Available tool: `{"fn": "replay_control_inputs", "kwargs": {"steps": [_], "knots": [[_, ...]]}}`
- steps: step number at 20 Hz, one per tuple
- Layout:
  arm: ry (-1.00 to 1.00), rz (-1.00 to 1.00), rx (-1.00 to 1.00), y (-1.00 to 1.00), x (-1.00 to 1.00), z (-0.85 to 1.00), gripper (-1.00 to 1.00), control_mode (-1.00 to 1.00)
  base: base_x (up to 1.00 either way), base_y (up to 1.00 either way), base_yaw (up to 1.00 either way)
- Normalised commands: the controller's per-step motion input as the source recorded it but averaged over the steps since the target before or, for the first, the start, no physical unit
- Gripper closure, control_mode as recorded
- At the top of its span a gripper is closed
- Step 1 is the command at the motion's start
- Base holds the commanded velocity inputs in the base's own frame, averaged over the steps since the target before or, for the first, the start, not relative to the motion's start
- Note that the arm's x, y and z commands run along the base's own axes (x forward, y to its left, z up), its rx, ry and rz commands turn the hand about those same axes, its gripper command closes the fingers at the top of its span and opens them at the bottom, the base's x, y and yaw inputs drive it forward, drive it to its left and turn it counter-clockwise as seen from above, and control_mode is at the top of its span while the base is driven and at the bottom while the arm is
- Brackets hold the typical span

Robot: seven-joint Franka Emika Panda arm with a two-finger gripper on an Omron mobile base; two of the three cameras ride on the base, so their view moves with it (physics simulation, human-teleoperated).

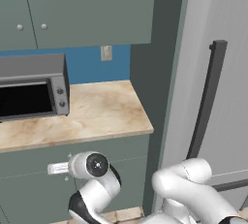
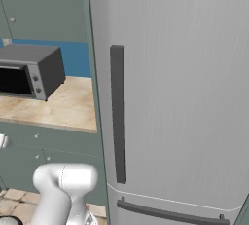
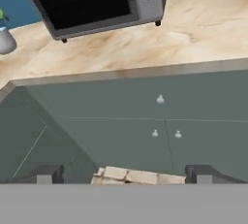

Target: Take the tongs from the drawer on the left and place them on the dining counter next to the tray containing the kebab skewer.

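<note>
The robot's two-finger hand (image 3: 124, 173) stands wide open, its two dark fingertips (image 3: 44, 173) far apart at the bottom of the hand view, holding nothing and touching nothing. It points at the closed wide grey-green drawer (image 3: 145, 97) with the small round silver knob (image 3: 160, 100), which sits just under the edge of the beige marbled stone worktop (image 3: 193, 29). Below the drawer are grey-green cabinet doors (image 3: 203, 140) with two small knobs side by side. On the worktop stands a dark grey toaster oven (image 3: 97, 0) with a black glass front. In the left base view the white arm (image 1: 92, 169) reaches low in front of the drawer (image 1: 34, 157), beside a tall silver refrigerator (image 1: 218, 72). The tongs cannot be seen; the drawer is shut.
</note>
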Motion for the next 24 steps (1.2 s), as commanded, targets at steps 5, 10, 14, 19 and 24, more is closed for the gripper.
{"fn": "replay_control_inputs", "kwargs": {"steps": [5, 10, 14, 19, 24], "knots": [[-0.43, -0.09, 0.01, 0.40, 0.08, -0.11, -1.00, -1.00, 0.00, 0.00, 0.00], [-0.26, -0.17, -0.02, 0.00, -0.19, -0.01, -1.00, -1.00, 0.00, 0.00, 0.00], [-0.17, -0.14, -0.02, 0.00, -0.08, -0.03, -1.00, -1.00, 0.00, 0.00, 0.00], [0.00, 0.00, -0.02, 0.04, 0.00, -0.02, -1.00, -1.00, 0.00, 0.00, 0.00], [0.00, -0.05, -0.01, -0.08, 0.00, -0.09, -1.00, -1.00, 0.00, 0.00, 0.00]]}}
